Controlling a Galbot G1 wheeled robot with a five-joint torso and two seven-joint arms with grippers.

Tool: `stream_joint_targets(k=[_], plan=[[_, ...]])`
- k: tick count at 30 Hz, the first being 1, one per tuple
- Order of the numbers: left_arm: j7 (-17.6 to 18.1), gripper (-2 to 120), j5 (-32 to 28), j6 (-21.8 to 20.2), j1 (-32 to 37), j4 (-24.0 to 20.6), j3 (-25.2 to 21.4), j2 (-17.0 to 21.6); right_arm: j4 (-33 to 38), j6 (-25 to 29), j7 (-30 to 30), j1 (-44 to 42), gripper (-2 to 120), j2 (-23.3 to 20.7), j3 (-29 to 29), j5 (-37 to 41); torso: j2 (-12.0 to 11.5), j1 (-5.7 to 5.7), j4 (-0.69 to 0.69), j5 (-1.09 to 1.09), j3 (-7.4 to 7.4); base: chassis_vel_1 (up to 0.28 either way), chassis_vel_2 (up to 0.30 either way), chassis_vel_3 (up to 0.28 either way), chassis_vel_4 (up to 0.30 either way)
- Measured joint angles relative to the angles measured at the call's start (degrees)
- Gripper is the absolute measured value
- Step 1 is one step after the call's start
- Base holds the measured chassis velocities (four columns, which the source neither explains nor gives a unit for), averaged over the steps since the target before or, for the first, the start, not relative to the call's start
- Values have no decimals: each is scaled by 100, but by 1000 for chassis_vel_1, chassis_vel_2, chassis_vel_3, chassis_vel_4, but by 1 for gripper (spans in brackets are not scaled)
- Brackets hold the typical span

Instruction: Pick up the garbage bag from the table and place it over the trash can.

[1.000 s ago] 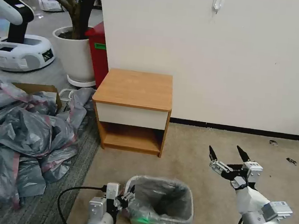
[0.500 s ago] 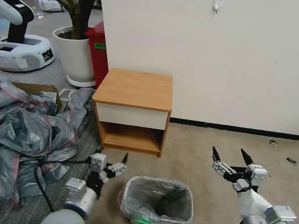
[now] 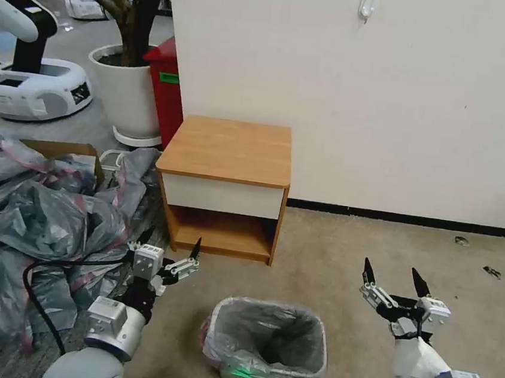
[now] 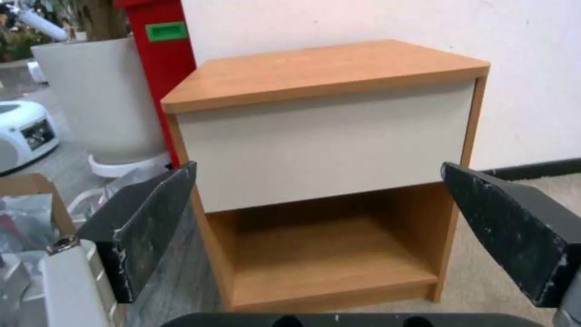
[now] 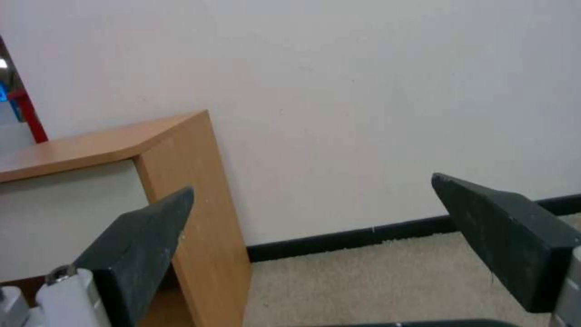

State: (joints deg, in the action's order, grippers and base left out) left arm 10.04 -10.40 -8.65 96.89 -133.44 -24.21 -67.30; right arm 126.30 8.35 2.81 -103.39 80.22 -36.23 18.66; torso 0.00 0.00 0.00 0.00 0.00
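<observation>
The grey garbage bag [image 3: 248, 326] with its pink rim band lines the trash can [image 3: 323, 354] on the carpet, folded over the rim. The wooden table [image 3: 229, 149] stands behind it against the wall, its top bare. My left gripper [image 3: 172, 240] hovers open to the left of the can and holds nothing. It faces the table's [image 4: 327, 72] drawer front between its open fingers [image 4: 151, 227]. Just as open and holding nothing, my right gripper [image 3: 391, 271] hangs to the can's right, aimed at the wall beside the table [image 5: 103, 141].
A heap of grey-pink bags [image 3: 39, 215] and a cardboard box [image 3: 58, 147] lie at the left. A white plant pot [image 3: 124, 91], a red bin [image 3: 167, 84] and another robot's base [image 3: 35, 85] stand behind. Open carpet [image 3: 379, 238] stretches to the right.
My left gripper left the can's left rim, rose and swung away to the left, fingers now wide apart. My right gripper drew back a little toward me.
</observation>
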Motion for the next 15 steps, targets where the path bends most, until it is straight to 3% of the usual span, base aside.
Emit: stream_joint_targets(k=[15], plan=[[19,100,-5,-10,0,0,8,-4,-4,-5,2,1,100,-9,3,-5,0,0,0,0,0,0,0,0,0]])
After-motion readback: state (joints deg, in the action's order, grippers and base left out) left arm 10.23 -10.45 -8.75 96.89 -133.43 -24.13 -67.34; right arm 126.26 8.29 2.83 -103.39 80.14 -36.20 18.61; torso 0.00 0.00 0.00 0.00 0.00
